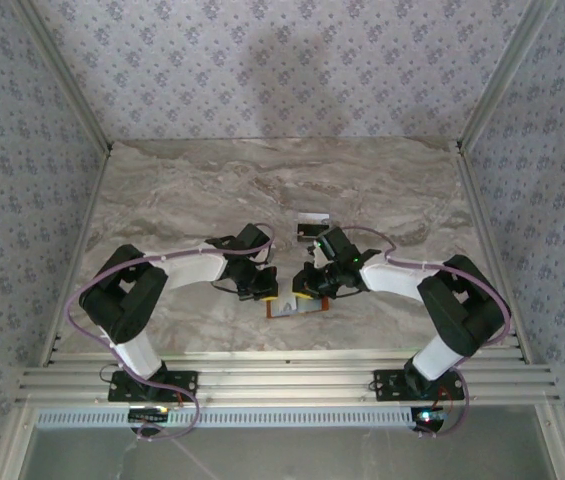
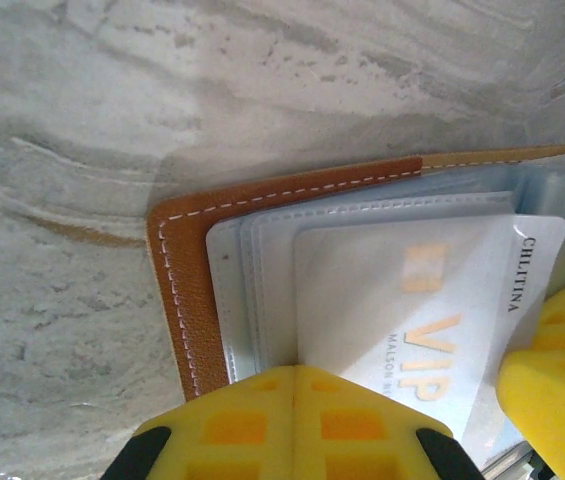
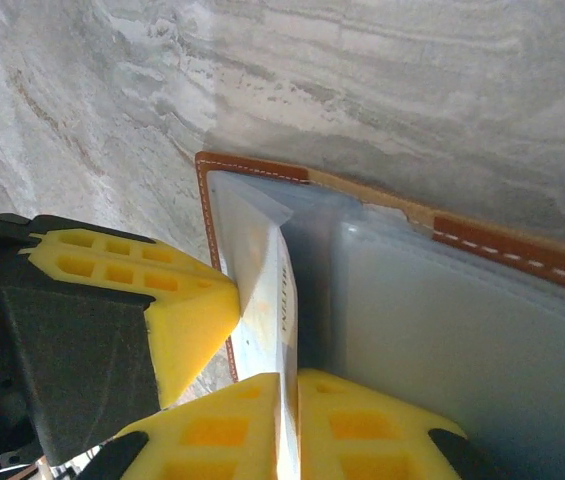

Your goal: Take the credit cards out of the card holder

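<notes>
The brown card holder point(image 1: 297, 307) lies open on the marble table between both grippers. Its leather edge point(image 2: 177, 290) frames several clear sleeves. A white credit card point(image 2: 412, 300) with gold "VIP" lettering sits partly out of a sleeve. My left gripper point(image 2: 297, 372) is shut, its yellow tips pressing on the sleeves near the holder's left edge. My right gripper point(image 3: 289, 378) is shut on the white card's point(image 3: 267, 290) edge, which stands on edge beside the sleeves of the holder point(image 3: 252, 165). From above, the left gripper point(image 1: 262, 292) and right gripper point(image 1: 312, 290) meet over the holder.
Another card point(image 1: 312, 222), with dark and white parts, lies flat on the table just behind the right gripper. Patterned walls close off the table's left, right and back. The arm bases stand on the rail at the near edge.
</notes>
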Motion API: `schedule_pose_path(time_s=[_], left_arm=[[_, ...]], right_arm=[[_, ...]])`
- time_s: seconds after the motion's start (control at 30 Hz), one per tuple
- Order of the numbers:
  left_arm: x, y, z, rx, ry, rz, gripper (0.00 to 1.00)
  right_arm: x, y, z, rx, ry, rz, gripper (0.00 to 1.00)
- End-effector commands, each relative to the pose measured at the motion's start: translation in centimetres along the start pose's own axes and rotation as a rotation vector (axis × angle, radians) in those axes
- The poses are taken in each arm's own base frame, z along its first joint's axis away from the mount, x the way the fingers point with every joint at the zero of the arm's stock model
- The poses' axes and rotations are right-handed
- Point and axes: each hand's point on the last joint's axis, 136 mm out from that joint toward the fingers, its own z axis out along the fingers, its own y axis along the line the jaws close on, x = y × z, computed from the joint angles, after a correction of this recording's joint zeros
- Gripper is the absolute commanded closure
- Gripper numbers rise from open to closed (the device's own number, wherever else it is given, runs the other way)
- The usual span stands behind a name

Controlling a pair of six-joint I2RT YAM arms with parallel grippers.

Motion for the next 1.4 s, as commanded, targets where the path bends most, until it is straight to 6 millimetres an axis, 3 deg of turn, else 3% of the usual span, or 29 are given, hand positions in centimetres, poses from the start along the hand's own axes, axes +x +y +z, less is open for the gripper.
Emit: schedule_pose_path(time_s=[0.0,0.47,0.6,0.8,1.07,1.37], left_arm=[[1.8,4.6,1.3,-0.167,0.053,-0.050,0.98],[1.9,4.9,1.2,-0.179,0.054,-0.051,0.98],[1.8,4.8,1.2,-0.176,0.051,-0.051,0.98],[1.8,4.7,1.2,-0.173,0.055,-0.049,0.98],[1.7,4.7,1.2,-0.171,0.054,-0.049,0.98],[1.7,4.6,1.1,-0.176,0.054,-0.043,0.98]], right_arm=[[-0.1,1.1,0.2,-0.056,0.010,-0.007,0.90],[-0.3,-1.9,-2.3,0.065,-0.053,0.008,0.97],[-0.2,-1.5,-2.6,0.031,-0.054,0.008,0.97],[-0.1,0.4,-1.9,-0.088,-0.018,0.009,0.88],[-0.1,-0.4,-1.3,-0.056,-0.008,0.024,0.88],[-0.2,-1.5,-2.0,0.029,-0.025,0.015,0.95]])
